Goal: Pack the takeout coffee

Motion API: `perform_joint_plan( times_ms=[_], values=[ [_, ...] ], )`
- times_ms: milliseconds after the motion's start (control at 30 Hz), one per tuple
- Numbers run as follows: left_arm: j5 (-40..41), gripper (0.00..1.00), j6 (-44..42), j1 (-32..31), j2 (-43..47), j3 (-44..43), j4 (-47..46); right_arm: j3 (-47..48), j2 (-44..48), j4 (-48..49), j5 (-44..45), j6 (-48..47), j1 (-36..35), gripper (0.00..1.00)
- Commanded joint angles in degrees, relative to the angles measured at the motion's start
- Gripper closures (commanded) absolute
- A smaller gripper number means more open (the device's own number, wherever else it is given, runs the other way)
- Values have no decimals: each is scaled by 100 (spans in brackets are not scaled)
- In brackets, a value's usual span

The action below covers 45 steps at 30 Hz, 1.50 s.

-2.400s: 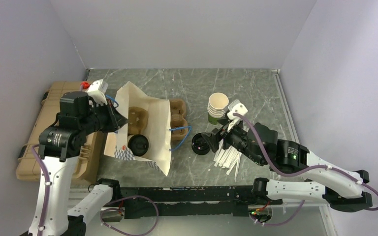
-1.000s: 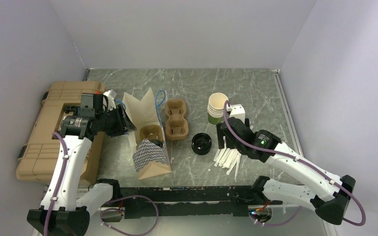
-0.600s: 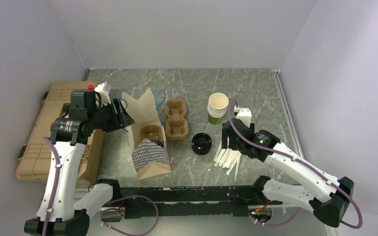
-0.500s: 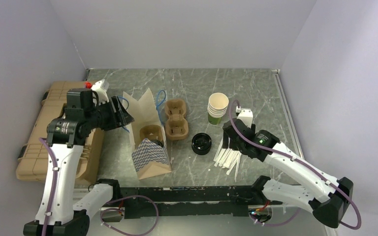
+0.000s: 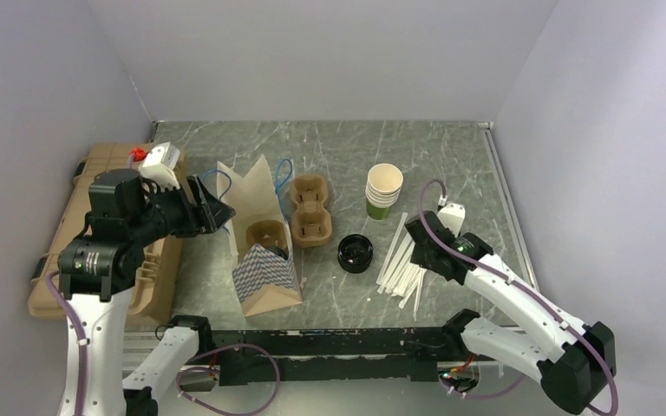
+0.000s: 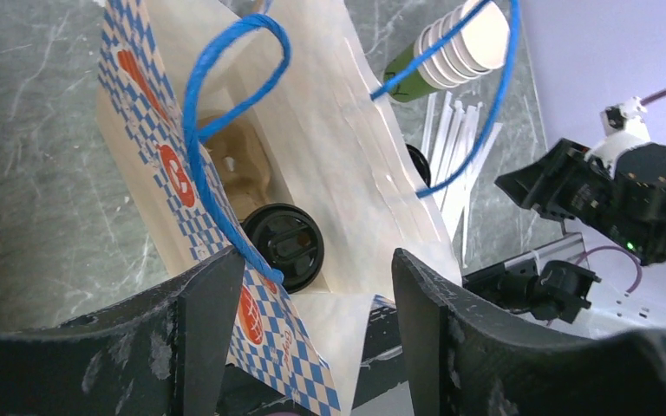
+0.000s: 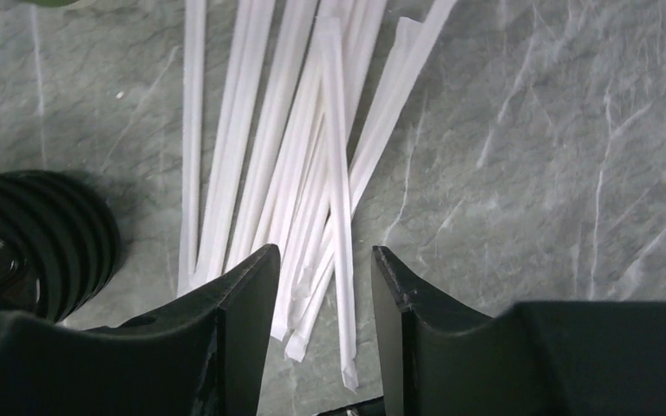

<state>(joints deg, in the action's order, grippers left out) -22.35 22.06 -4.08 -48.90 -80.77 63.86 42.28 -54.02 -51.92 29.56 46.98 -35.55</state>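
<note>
The takeout coffee (image 6: 284, 245) sits inside the upright paper bag (image 5: 264, 277); only its black lid (image 5: 274, 252) shows, beside a cardboard carrier in the bag. My left gripper (image 5: 211, 211) hovers at the bag's left side, open. In the left wrist view, the bag (image 6: 329, 165) fills the space ahead of the left gripper (image 6: 316, 260), and its blue handle loop (image 6: 217, 104) rests against the left finger. My right gripper (image 5: 418, 245) hangs over the white wrapped straws (image 5: 399, 269), open with a narrow gap. In the right wrist view the straws (image 7: 312, 130) lie on the table below the right gripper (image 7: 325, 253).
A stack of loose black lids (image 5: 355, 253) lies left of the straws. A stack of lidless paper cups (image 5: 383, 191) stands behind them. A second cardboard carrier (image 5: 310, 211) lies right of the bag. A tan case (image 5: 78, 234) occupies the table's left edge.
The bag went from being held wide open to standing less open. My left gripper has opened wider. The right gripper moved right, from near the cups to over the straws, jaws narrowing.
</note>
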Motion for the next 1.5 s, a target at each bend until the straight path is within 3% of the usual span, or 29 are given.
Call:
perform_joint_plan(
  times_ms=[0, 733, 1467],
  values=[
    [-479, 31, -6, 21, 183, 227, -289, -167, 59, 529, -112, 201, 339, 54],
    [-359, 21, -211, -152, 250, -6, -48, -506, -1380, 2292, -1160, -561, 1974, 72],
    [-200, 17, -158, -172, 253, 21, -75, -627, -1996, 2790, -1524, -830, 2228, 77]
  ],
)
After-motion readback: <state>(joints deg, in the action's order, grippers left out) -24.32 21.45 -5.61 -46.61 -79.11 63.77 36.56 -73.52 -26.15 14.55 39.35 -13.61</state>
